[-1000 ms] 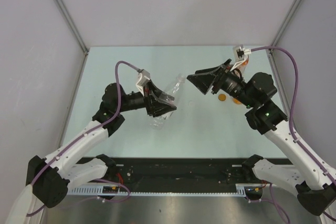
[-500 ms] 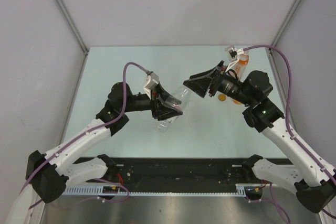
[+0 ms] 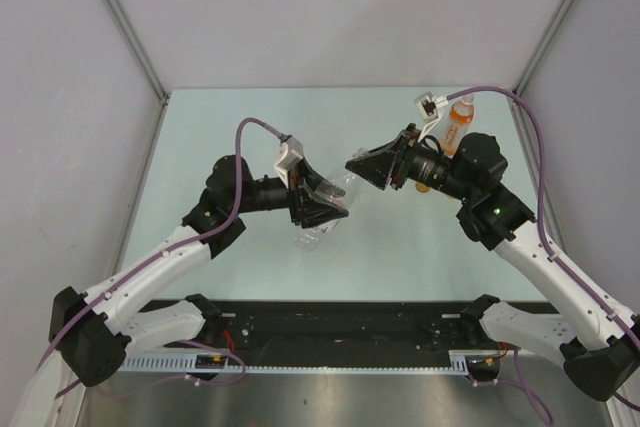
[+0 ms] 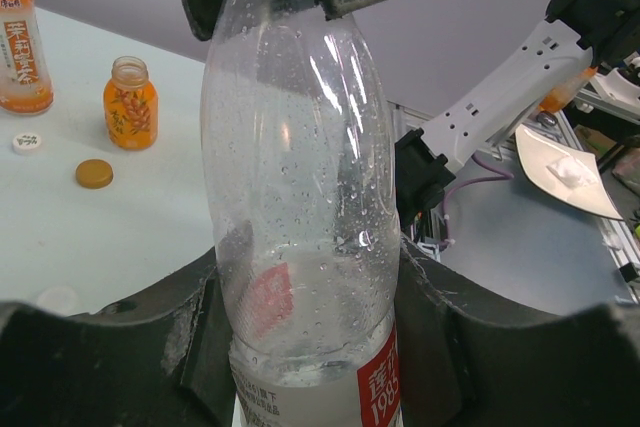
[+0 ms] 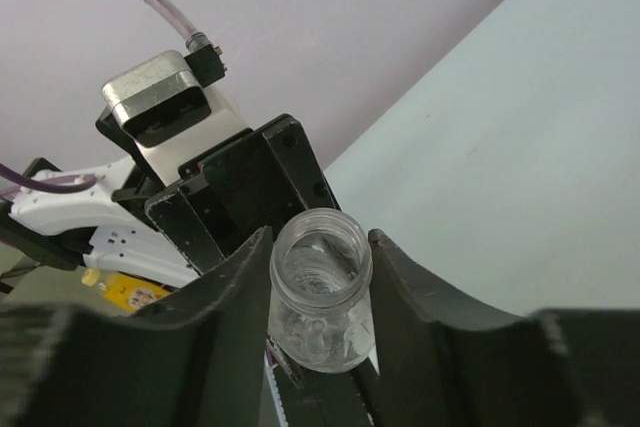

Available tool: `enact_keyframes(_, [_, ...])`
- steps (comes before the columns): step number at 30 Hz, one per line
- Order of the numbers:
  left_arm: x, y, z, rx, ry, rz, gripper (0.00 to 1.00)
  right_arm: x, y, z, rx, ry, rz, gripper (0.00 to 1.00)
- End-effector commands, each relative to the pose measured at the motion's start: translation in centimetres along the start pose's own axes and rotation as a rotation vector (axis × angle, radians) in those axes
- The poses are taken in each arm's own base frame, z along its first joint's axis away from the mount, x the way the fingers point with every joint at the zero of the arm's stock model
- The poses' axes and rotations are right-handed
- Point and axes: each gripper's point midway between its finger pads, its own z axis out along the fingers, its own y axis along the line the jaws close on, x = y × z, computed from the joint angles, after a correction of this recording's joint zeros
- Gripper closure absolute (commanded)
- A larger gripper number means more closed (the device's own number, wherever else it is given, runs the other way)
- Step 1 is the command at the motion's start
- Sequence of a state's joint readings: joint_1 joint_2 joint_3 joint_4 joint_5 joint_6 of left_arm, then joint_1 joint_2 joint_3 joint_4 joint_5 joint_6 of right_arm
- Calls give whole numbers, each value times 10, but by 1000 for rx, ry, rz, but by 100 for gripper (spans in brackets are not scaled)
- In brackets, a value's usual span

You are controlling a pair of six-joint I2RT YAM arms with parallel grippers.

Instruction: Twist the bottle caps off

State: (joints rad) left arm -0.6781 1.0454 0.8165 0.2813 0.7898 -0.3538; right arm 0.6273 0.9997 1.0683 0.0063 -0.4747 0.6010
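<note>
A clear colourless bottle [image 4: 300,147] with a red-and-white label is held tilted above the table, and my left gripper [image 4: 310,297] is shut on its lower body. In the top view that gripper [image 3: 322,205] sits mid-table with the bottle's base [image 3: 312,234] sticking out below it. My right gripper [image 3: 358,169] meets the bottle from the right. Its jaws are closing on the bare neck [image 5: 322,252] at the bottle's top, one finger [image 5: 225,297] on each side. On the table lie a white cap [image 4: 27,142] and an orange cap [image 4: 94,174].
A short squat orange bottle [image 4: 131,103] stands with its mouth bare beside the loose caps. A taller orange bottle [image 3: 458,125] stands at the back right, behind my right arm. The table's metal rail [image 3: 330,359] runs along the near edge.
My right gripper has swung left onto the clear bottle's top and its jaws have narrowed around the neck. My left gripper shifted the bottle slightly right, then held still.
</note>
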Motion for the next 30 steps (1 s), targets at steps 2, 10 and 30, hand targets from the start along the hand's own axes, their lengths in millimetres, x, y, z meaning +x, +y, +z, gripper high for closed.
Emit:
enact_keyframes(2, [-26,-8,1,18,-55,89,100,-18,14,-4,-20,-44,-48,67])
enact_keyframes(10, [-25,-4,0,-16,-47,81,82,-25,14,-7,-4,-76,-63,95])
enact_keyframes(30, [-62,44,-45,-488,-167,97,0,-51,-27,-16,256,-181,-118,100])
